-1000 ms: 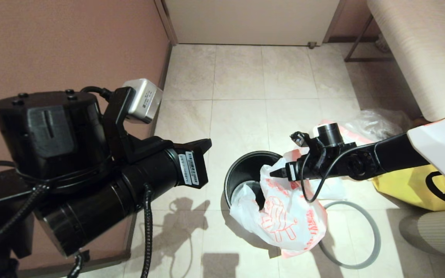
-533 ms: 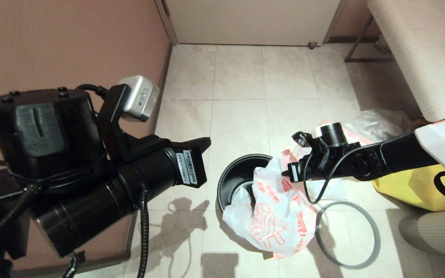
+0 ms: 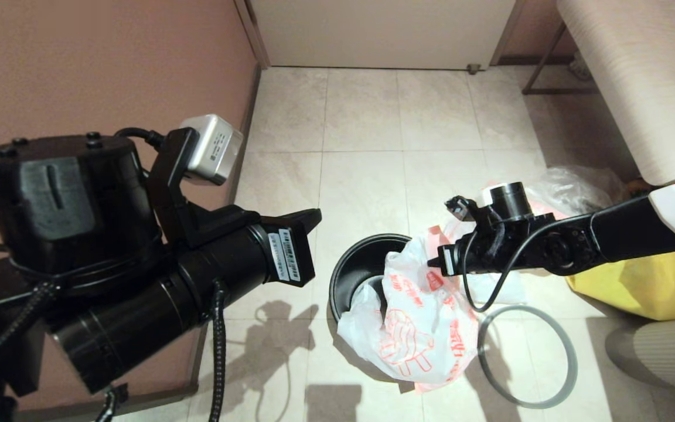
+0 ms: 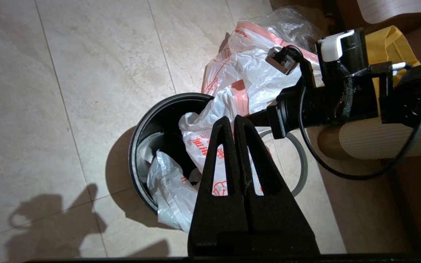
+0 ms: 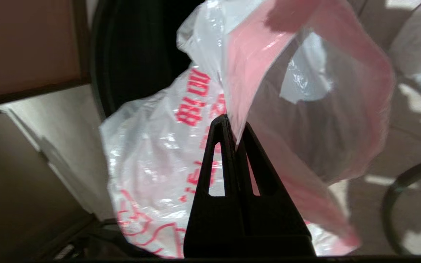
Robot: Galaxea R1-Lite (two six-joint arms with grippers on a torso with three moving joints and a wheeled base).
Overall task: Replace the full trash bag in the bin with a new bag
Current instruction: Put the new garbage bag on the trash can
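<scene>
The black bin point(image 3: 356, 266) stands on the tiled floor. The new bag point(image 3: 413, 328), white with red drawing and lettering, hangs over the bin's near right rim, partly inside and partly down the outside. My right gripper point(image 3: 428, 262) is shut on its orange-red hem point(image 5: 247, 65), just above that rim. The full trash bag point(image 4: 247, 65) lies on the floor behind my right arm. My left gripper point(image 4: 231, 118) is shut and empty, raised well above the floor to the bin's left.
The grey ring rim point(image 3: 526, 404) lies on the floor right of the bin. A yellow tote point(image 3: 624, 287) and a clear bag point(image 3: 572, 187) sit further right, under a bench point(image 3: 624, 76). A wall point(image 3: 109, 58) runs along the left.
My right gripper has shut on the new bag's hem and drawn back slightly to the right. The bin and bag have shifted a little to the left. The left arm has barely moved.
</scene>
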